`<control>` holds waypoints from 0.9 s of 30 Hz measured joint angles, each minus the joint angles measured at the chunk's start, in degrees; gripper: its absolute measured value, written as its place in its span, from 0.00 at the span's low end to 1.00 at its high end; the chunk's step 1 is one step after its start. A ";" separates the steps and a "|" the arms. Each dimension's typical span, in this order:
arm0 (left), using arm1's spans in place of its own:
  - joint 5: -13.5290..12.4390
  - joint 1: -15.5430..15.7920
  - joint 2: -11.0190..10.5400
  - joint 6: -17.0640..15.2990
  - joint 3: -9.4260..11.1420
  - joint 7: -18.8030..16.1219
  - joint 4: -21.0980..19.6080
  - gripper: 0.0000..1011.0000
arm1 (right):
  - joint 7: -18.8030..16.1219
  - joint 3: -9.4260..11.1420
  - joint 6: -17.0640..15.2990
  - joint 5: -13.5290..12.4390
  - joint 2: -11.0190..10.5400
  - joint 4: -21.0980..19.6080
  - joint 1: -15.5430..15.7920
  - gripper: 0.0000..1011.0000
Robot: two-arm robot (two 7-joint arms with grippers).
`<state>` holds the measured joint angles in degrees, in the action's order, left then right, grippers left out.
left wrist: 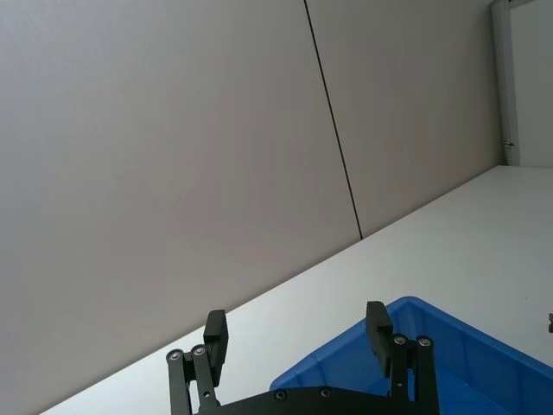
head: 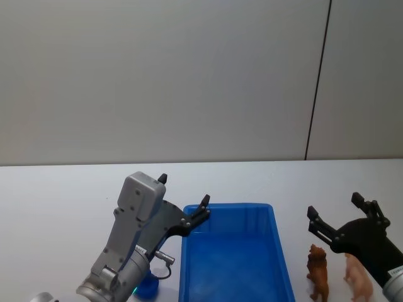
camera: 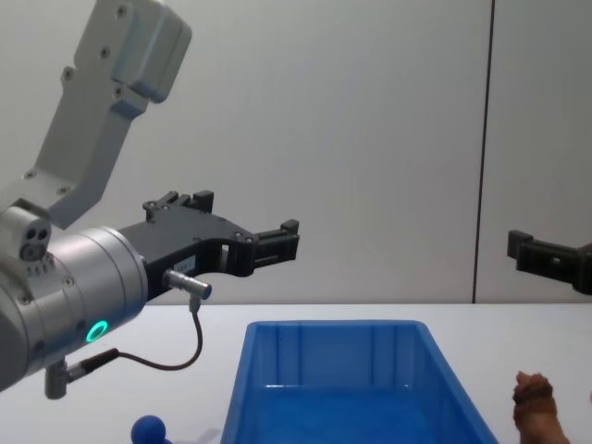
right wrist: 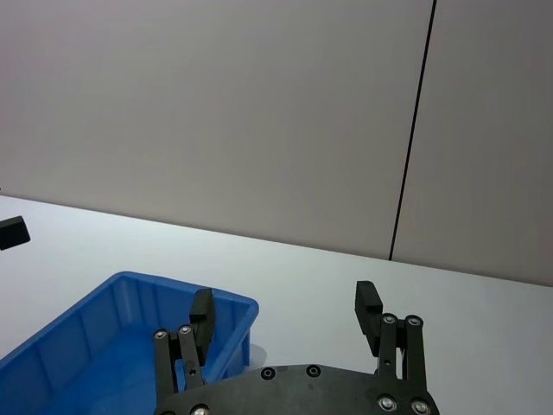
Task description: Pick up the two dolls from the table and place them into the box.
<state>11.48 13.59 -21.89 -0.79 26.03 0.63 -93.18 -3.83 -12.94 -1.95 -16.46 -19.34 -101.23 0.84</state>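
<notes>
The blue box [head: 230, 206] stands on the white table [head: 63, 195] in front of me, and its inside looks empty. A brown four-legged doll [head: 318, 272] stands just right of the box, seen from the side in the chest view as the brown doll [camera: 536, 400]. The dark-blue doll [head: 148, 287] with a ball top [camera: 148, 428] sits left of the box, partly under my left arm. My left gripper [head: 184, 190] hovers open over the box's far left corner. To the right, my right gripper [head: 334, 206] hangs open above and behind the brown doll. Both hold nothing.
A pale tan toy animal [head: 357, 277] stands right of the brown doll, partly behind my right arm. A grey wall with a dark vertical seam [head: 318, 82] runs behind the table. The left arm's cable [camera: 185, 356] loops down near the box's left side.
</notes>
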 joint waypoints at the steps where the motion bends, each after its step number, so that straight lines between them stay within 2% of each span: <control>1: 0.00 0.00 0.00 0.00 0.00 0.00 0.00 1.00 | 0.00 0.00 0.00 0.00 0.00 0.00 0.00 0.99; 27: 0.00 0.00 0.00 0.00 0.00 0.00 0.00 1.00 | 0.00 0.00 0.00 0.00 0.00 0.00 0.00 0.99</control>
<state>11.48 13.59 -21.89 -0.80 26.02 0.63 -93.18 -3.83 -12.94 -1.95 -16.46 -19.33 -101.23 0.84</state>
